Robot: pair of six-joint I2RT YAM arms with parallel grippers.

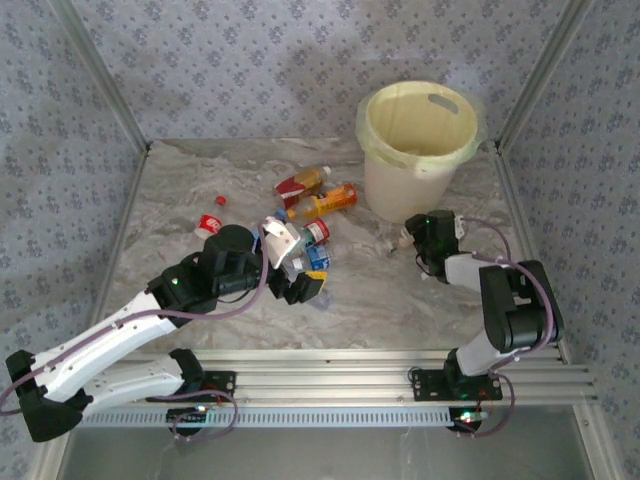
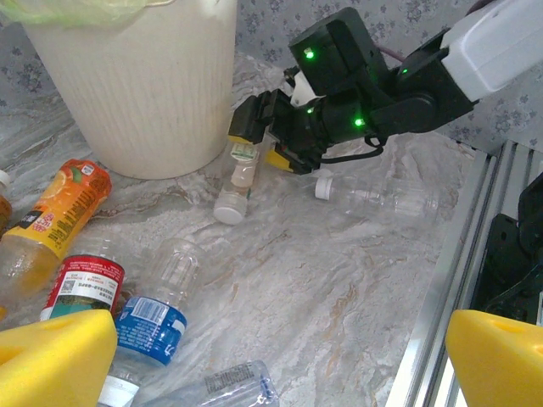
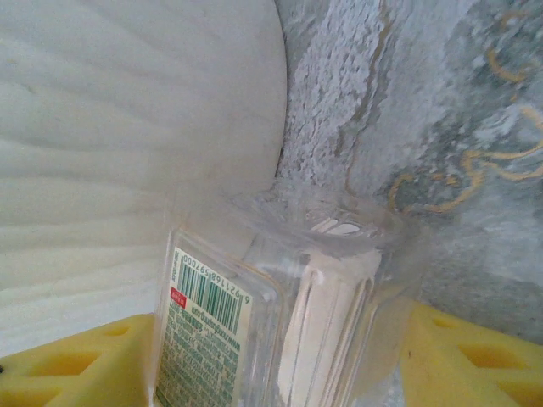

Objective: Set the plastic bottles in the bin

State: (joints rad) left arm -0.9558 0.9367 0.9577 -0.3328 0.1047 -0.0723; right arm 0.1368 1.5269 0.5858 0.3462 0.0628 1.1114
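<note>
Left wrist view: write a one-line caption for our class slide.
Right hand straddles a clear bottle beside the bin; other bottles lie scattered nearby.

Left gripper hangs wide open, well left of the pale yellow round plastic bin; right gripper, at its base, straddles a clear bottle (grip unclear).

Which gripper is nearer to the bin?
Right. The right gripper sits low at the base of the bin, fingers either side of a clear bottle lying beside it. The left gripper hovers open over the bottle pile, well to the bin's left.
</note>
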